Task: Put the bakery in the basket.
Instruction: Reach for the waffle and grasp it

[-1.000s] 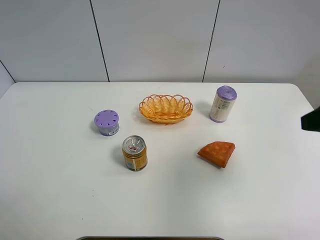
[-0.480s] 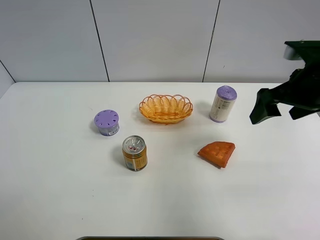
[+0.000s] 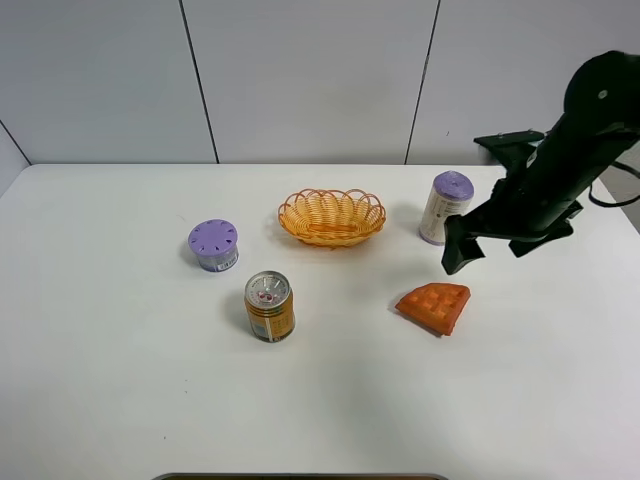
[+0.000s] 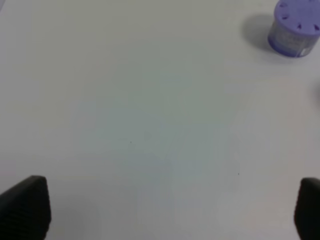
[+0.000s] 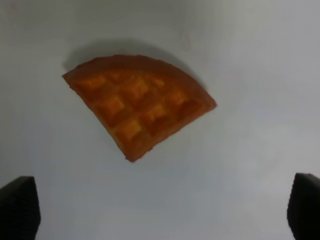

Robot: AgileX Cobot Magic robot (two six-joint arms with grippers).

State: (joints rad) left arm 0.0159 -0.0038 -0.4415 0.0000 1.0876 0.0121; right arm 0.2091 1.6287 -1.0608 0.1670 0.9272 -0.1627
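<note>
The bakery, an orange-brown waffle wedge [image 3: 434,305], lies flat on the white table right of centre. The woven orange-yellow basket [image 3: 332,217] stands empty behind it, toward the middle. My right gripper [image 3: 488,250] hovers open just above and behind the waffle, apart from it. In the right wrist view the waffle [image 5: 137,110] lies ahead of the open gripper [image 5: 161,207], with both black fingertips [image 5: 17,207] at the frame's lower corners. My left gripper [image 4: 167,207] is open and empty over bare table; it does not show in the exterior view.
A gold drink can [image 3: 269,306] stands left of centre. A purple-lidded round tub [image 3: 213,245] sits behind it, also in the left wrist view [image 4: 295,27]. A white cylinder with a purple cap [image 3: 445,208] stands right of the basket, close to my right arm.
My right arm has come in from the right edge and moved left and down, to hover over the waffle. The objects have not moved.
</note>
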